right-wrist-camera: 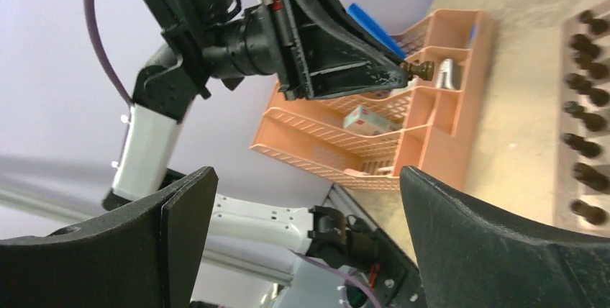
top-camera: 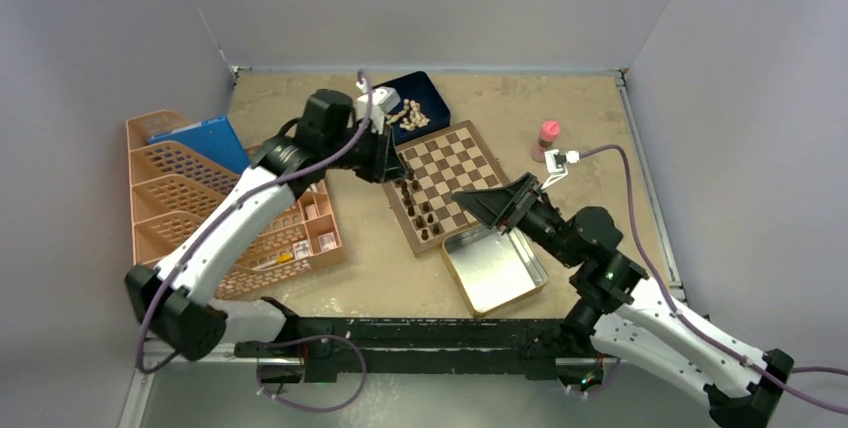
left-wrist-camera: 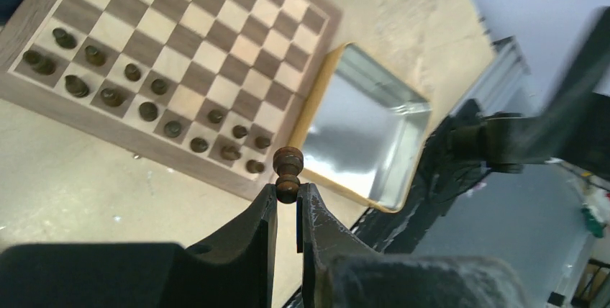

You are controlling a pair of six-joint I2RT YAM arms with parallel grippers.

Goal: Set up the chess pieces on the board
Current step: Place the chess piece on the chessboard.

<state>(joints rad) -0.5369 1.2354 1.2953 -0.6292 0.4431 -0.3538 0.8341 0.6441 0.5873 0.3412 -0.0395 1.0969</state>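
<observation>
The left gripper point(left-wrist-camera: 288, 194) is pinched shut on one end of a dark chessman point(left-wrist-camera: 288, 171), its long axis running straight out past the fingertips. Beyond lie two rows of chess pieces point(left-wrist-camera: 148, 111) along one edge of the board point(left-wrist-camera: 223, 42) — the inner row has one bare square, ahead and left of this claw. The right gripper point(right-wrist-camera: 306, 178) gapes wide and empty, facing the left claw.

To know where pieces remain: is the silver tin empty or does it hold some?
Empty: inside the silver tin only bare shiny metal shows.
</observation>
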